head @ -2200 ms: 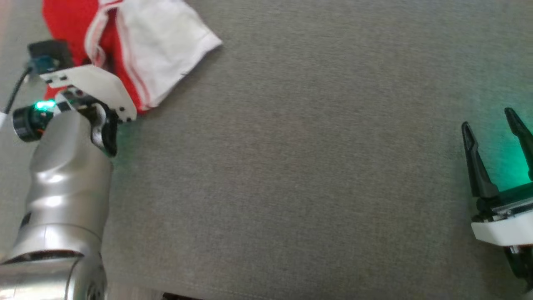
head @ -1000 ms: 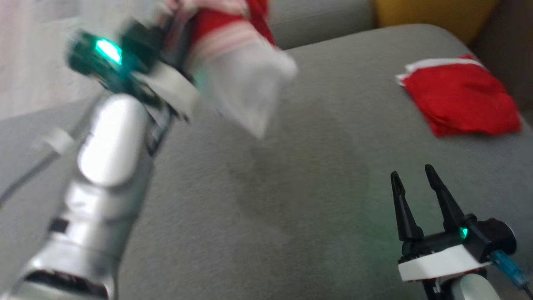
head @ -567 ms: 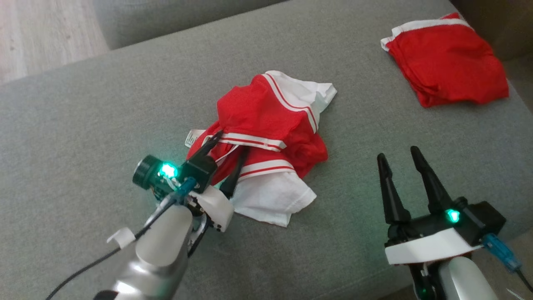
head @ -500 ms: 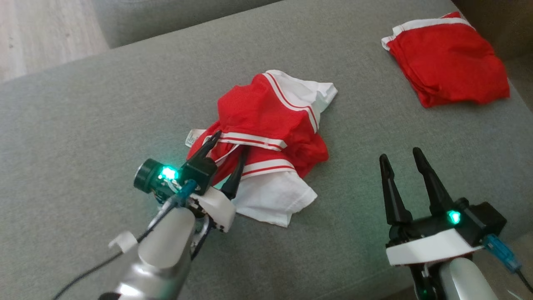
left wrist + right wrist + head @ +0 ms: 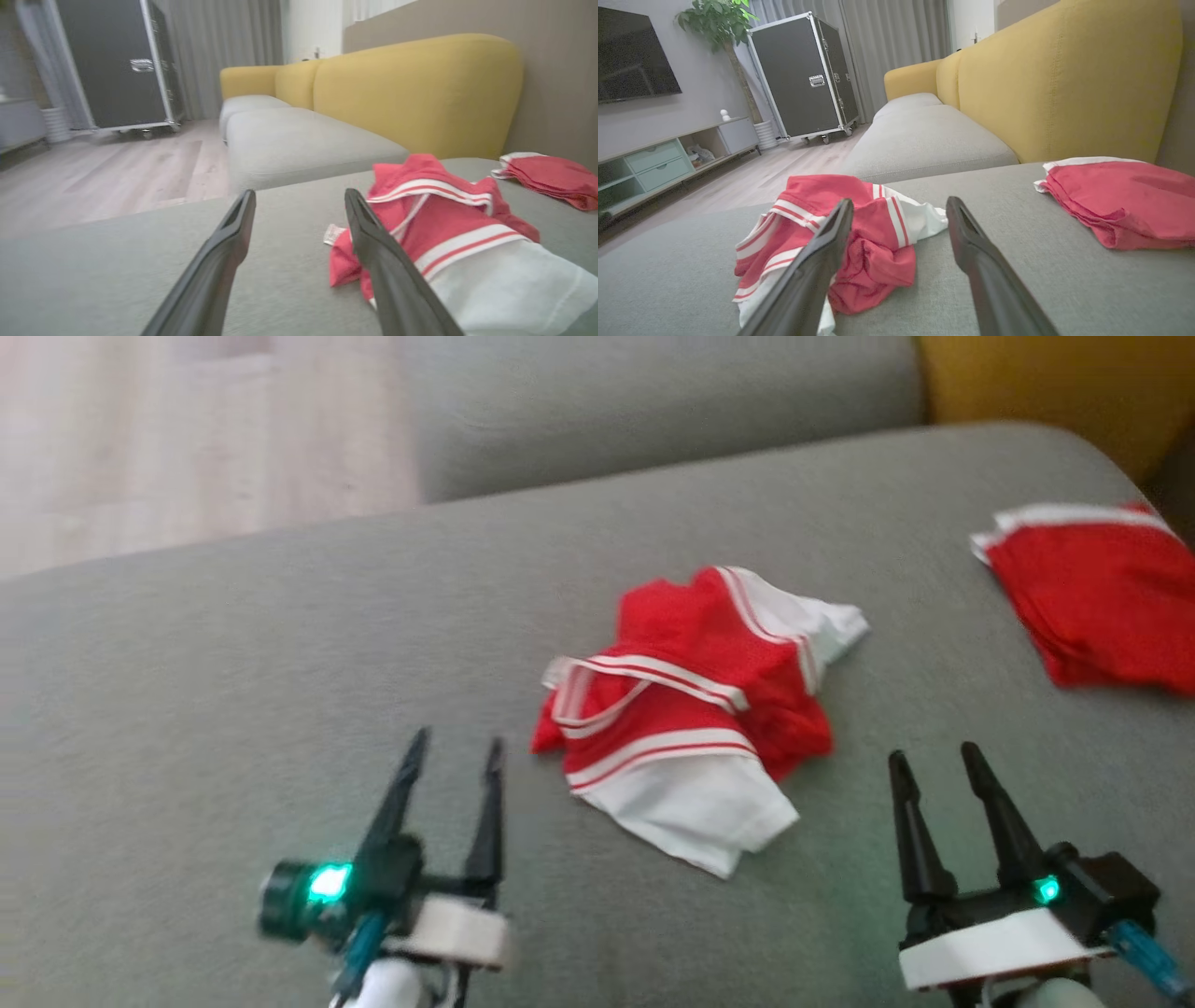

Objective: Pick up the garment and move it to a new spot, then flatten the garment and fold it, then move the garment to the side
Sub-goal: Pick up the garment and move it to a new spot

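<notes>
The red and white garment (image 5: 691,709) lies crumpled on the sofa (image 5: 233,663). The left hand (image 5: 457,739) and right hand (image 5: 933,753) hang near it, open and empty, likely ready to flatten it.

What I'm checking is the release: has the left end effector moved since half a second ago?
Yes. The left end effector has pulled back off the garment, toward the robot.

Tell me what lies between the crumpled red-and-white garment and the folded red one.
Nothing but bare grey sofa cushion separates the crumpled red-and-white garment from the folded red garment; the head and right wrist views show it.
</notes>
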